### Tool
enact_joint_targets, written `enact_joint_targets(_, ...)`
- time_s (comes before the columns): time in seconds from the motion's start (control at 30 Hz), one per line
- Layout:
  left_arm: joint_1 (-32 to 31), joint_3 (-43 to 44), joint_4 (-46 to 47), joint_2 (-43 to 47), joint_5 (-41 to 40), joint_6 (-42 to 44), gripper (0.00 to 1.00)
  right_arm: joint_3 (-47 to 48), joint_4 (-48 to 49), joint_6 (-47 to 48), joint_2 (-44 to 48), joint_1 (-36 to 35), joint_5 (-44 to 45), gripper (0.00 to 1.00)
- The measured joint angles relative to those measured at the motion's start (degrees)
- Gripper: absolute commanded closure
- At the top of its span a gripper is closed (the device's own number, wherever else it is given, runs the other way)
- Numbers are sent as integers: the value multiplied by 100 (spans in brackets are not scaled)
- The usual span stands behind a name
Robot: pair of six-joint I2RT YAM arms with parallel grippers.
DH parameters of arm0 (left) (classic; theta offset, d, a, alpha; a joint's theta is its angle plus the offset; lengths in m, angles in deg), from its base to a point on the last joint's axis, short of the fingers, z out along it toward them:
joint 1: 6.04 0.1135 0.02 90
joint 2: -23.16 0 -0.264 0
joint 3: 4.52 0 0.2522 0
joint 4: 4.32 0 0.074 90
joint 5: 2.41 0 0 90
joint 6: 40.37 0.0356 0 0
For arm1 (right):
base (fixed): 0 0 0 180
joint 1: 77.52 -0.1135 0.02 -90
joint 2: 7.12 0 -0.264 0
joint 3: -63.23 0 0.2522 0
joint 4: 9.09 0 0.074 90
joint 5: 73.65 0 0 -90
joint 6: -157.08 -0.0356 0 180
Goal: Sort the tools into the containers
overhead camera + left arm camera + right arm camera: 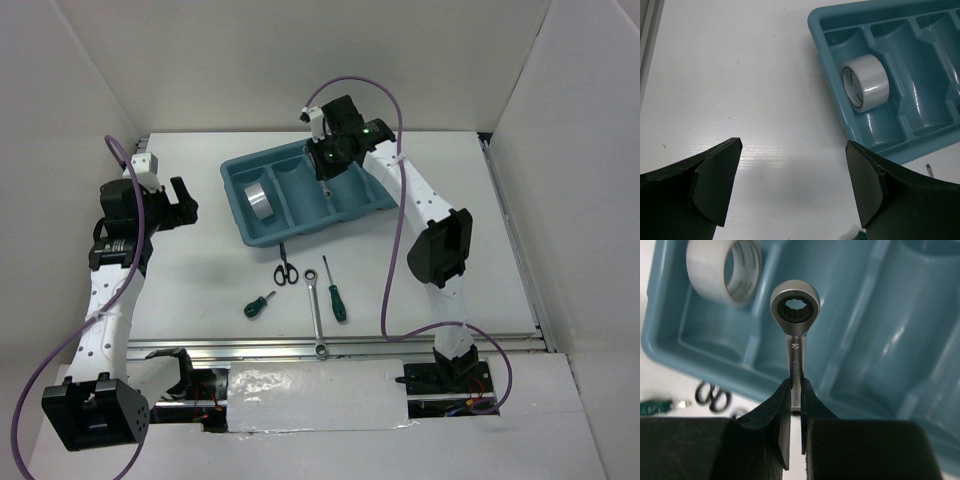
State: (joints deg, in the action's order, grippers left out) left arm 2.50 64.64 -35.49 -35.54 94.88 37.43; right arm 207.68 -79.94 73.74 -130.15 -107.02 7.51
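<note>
The teal tray (pixel 238 176) lies at the table's centre back. The silver-grey tape roll (pixel 258 203) stands in its leftmost compartment. My right gripper (pixel 327 172) is shut on the short wrench (pixel 795 310) and holds it above the tray's middle compartments, ring end forward, over a divider. My left gripper (pixel 181 203) is open and empty, left of the tray. In front of the tray, on the table, lie the black-handled scissors (pixel 285 268), the long wrench (pixel 317 310), the stubby screwdriver (pixel 258 304) and the long screwdriver (pixel 334 290).
In the left wrist view the tape roll (pixel 866 82) sits in the tray (pixel 816 26), and white table lies between my fingers (pixel 715 185). The right wrist view shows the tape roll (pixel 725 270), scissors (pixel 712 396) and a green handle (pixel 655 406). White walls enclose the table.
</note>
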Motion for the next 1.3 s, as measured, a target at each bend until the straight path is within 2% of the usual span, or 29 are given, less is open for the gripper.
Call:
enact_joint_targets(0.23, 9, -133, -11, 46, -7, -17, 1, 201, 957, -280, -791, -258, -24, 100)
enact_joint_targets(0.33, 9, -142, -9, 46, -20, -33, 1, 48, 1187, -299, -1019, -352, 48, 86)
enact_joint_targets(0.37, 9, -142, -9, 46, -24, -46, 1, -50, 1231, -302, -1045, -380, 79, 75)
enact_joint_targets(0.4, 9, -142, -7, 46, -26, -68, 1, -138, 1259, -328, -1069, -411, 120, 71)
enact_joint_targets(0.47, 13, -146, 2, 48, -42, -138, 1, -186, 1283, -365, -1143, -439, 184, 51)
enact_joint_targets(0.53, 17, -177, 33, 52, -61, -162, 1, -184, 1322, -400, -1182, -455, 225, 40)
enact_joint_targets(0.77, 17, -181, 17, 61, -157, -282, 1, -463, 1268, -789, -778, -461, 111, 42)
enact_joint_targets(0.8, 17, -177, 2, 74, -181, -299, 1, -675, 1246, -863, -527, -461, 39, 43)
enact_joint_targets(0.87, 17, -166, -22, 118, -251, -308, 1, -1290, 1233, -1032, 127, -459, -116, 56)
enact_joint_targets(0.93, 20, -153, -50, 197, -326, -306, 1, -2109, 1185, -1322, 1012, -498, -125, 58)
enact_joint_targets(1.1, 35, -81, -118, 413, -518, -297, 1, -3847, 1141, -2009, 2699, -1152, 125, 57)
enact_joint_targets(1.17, 39, -81, -133, 461, -573, -297, 1, -4393, 1123, -2260, 2911, -1602, 192, 54)
enact_joint_targets(1.3, 46, -81, -157, 481, -608, -297, 1, -5204, 1182, -2647, 2743, -2426, 411, 43)
